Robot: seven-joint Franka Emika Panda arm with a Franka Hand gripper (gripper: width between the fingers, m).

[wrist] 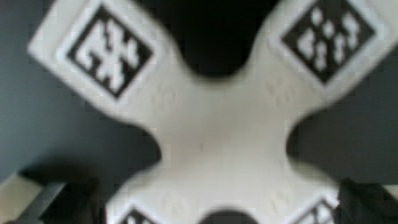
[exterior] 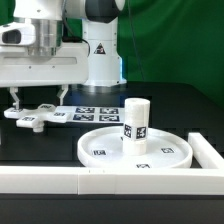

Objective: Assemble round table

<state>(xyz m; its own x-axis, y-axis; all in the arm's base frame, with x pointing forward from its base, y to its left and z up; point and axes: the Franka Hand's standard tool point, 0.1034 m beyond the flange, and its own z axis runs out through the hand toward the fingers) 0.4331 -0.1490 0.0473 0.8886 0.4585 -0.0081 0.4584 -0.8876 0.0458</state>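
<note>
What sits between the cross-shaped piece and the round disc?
The marker board lies between the cross-shaped piece and the round disc. This shows in the exterior view only.

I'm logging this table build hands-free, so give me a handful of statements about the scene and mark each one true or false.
1. The leg stands upright on the round disc. True.
2. The cross-shaped piece lies inside the disc. False: it lies on the tabletop at the exterior view's left, apart from the disc.
3. The pincer is over the cross-shaped piece. True.
4. The pincer grips the leg. False: it is open, and the leg stands free.
5. The cross-shaped piece carries black-and-white markers. True.
</note>
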